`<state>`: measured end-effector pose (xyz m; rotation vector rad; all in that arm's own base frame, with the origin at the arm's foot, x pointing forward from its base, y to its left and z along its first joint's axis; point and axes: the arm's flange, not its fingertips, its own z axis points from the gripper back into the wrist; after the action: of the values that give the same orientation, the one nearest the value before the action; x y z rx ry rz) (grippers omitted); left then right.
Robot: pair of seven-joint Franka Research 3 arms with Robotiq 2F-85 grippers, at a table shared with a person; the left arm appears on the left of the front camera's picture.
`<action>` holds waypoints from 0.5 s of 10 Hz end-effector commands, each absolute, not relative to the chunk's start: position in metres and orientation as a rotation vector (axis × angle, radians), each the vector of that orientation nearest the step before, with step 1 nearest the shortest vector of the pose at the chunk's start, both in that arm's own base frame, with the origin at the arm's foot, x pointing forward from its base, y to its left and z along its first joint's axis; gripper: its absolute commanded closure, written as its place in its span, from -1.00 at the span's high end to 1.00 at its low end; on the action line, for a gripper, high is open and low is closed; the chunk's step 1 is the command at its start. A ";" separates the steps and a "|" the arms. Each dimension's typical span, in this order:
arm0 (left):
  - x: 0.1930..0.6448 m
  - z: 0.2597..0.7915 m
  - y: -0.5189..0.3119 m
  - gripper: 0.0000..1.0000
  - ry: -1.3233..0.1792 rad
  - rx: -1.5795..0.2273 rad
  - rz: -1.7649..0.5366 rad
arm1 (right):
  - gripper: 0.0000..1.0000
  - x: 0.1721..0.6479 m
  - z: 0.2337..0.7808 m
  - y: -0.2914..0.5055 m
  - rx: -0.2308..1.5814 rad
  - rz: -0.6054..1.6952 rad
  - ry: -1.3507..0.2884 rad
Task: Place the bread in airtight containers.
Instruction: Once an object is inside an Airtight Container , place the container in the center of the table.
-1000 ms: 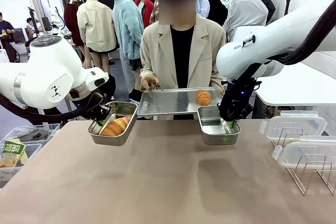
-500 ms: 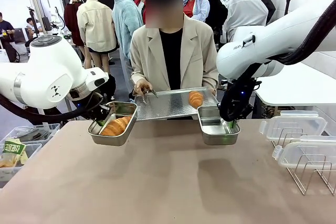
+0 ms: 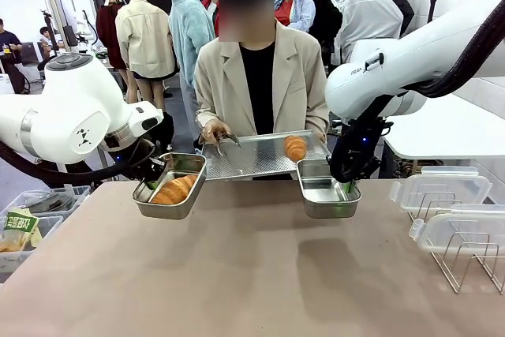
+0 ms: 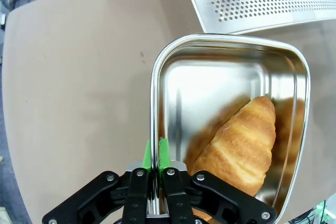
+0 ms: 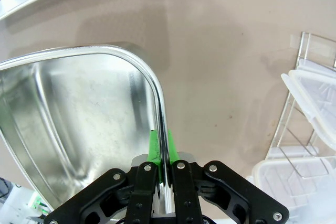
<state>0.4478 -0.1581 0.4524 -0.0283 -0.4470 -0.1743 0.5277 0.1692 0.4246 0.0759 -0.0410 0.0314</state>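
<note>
Smoothly rounded steel container (image 4: 173, 77), ridged bread (image 4: 240, 145).

The wide, flat tabletop of matte tan-brown material (image 3: 252, 274) stretched from its near edge at 6 o'clock to its far edge at 12 o'clock, smooth and evenly coloured. In the left wrist view a small dark speck (image 4: 142, 54) marked the surface. At 3 o'clock, close to the table's edge, a thin silver wire rack with upright loops (image 3: 467, 262) stood directly on it. Two clear rectangular plastic lids with white rims (image 3: 440, 187) rested on that rack, one toward 2 o'clock and the other just beside it toward 4 o'clock.
</note>
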 end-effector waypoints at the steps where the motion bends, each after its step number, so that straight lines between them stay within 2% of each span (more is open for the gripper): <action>1: 0.448 0.455 -0.158 -1.00 -0.457 -0.016 -0.185 | -1.00 0.526 0.425 0.168 0.080 0.027 -0.064; 3: 0.450 0.443 -0.151 -1.00 -0.421 -0.033 -0.168 | -1.00 0.526 0.425 0.168 0.080 0.027 -0.064; 5: 0.456 0.408 -0.126 -1.00 -0.365 -0.092 -0.108 | -1.00 0.526 0.425 0.168 0.080 0.027 -0.064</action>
<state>0.4513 -0.1406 0.4215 -0.0479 -0.3788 -0.1284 0.5277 0.1692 0.4248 0.0759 -0.0413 0.0313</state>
